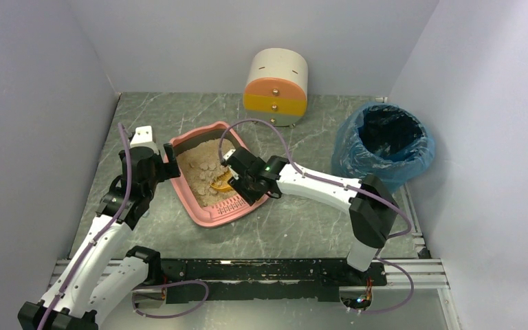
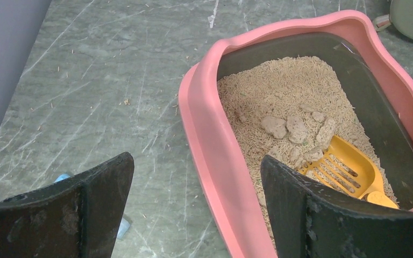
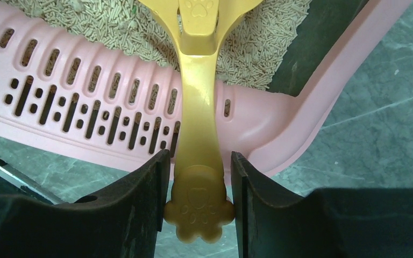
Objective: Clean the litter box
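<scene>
Scoop handle tight in right pincer, head partly behind wide-open left pincer.

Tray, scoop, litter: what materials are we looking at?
The litter box looks like moulded pink plastic, smooth and semi-matte, with rounded edges and clean slots. The scoop is yellow-orange plastic, slightly glossy, with embossed paw prints. The litter is matte beige pellets, possibly plant-based or paper; I cannot tell which.

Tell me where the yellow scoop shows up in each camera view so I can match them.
Top external: scoop centre, in the litter box, held by the right gripper.
Left wrist: scoop lower right, slotted blade in the litter.
Right wrist: scoop centre, handle between the fingers.
Shared landmark: the pink litter box rim.
</scene>
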Robot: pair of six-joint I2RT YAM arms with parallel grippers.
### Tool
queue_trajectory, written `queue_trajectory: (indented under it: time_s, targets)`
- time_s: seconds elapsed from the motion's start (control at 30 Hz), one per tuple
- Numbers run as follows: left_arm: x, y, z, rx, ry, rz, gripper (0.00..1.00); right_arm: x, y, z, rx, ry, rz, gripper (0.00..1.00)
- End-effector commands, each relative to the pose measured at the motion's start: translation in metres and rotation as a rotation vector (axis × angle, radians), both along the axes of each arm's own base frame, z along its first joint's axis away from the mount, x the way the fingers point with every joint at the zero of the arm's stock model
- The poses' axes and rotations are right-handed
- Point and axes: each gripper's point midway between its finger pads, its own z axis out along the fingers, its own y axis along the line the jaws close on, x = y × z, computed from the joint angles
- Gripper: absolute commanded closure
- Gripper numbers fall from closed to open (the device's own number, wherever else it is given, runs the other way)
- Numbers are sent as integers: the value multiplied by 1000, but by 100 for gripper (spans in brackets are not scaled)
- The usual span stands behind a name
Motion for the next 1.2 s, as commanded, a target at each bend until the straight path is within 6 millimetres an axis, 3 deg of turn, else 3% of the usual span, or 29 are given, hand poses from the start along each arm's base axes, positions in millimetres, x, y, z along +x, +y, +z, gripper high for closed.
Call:
queue_trajectory:
  time_s: [0.0,0.47,0.6,0.73,1.17]
  targets:
    - [3,-5,6,-7,-28,-21,8,-3,10,0,60,9,28,65]
    - [3,-4,7,-9,-33,-17,9,-1,16,-26,22,39,65,57]
    - [3,-4,7,-10,-37,-14,9,3,18,-23,29,15,60,83]
    - [3,-3,7,-7,-39,-13,9,6,17,-16,64,-30,58,100]
    - [4,-4,4,-3,-26,-15,10,17,-1,6,238,-284,51,100]
